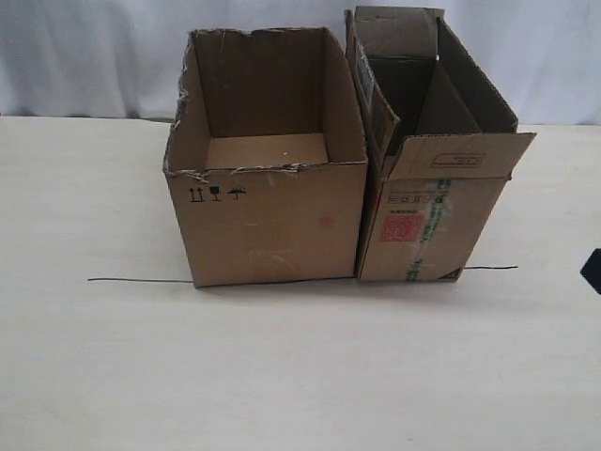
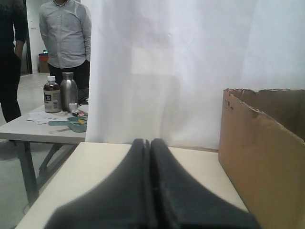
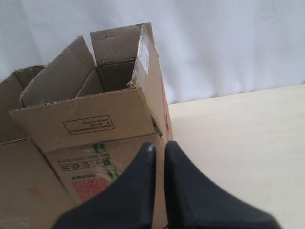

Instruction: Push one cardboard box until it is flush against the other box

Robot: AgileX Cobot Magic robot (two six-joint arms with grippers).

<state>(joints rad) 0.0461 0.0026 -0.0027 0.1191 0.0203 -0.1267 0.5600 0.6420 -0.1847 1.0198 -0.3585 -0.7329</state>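
A dark object (image 1: 593,271) is cut off at the exterior frame's right edge and cannot be identified. The print of the red label (image 1: 401,227) on the cardboard box (image 1: 465,221) cannot be read.

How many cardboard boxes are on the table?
2. The wider plain brown cardboard box with black symbols sits left in the exterior view; the narrower red-labelled brown cardboard box stands right beside it.

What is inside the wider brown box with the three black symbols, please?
Inside the wider box, only its bare cardboard floor and inner walls can be seen; no item is visible there. The front strip of the floor is covered by the front wall.
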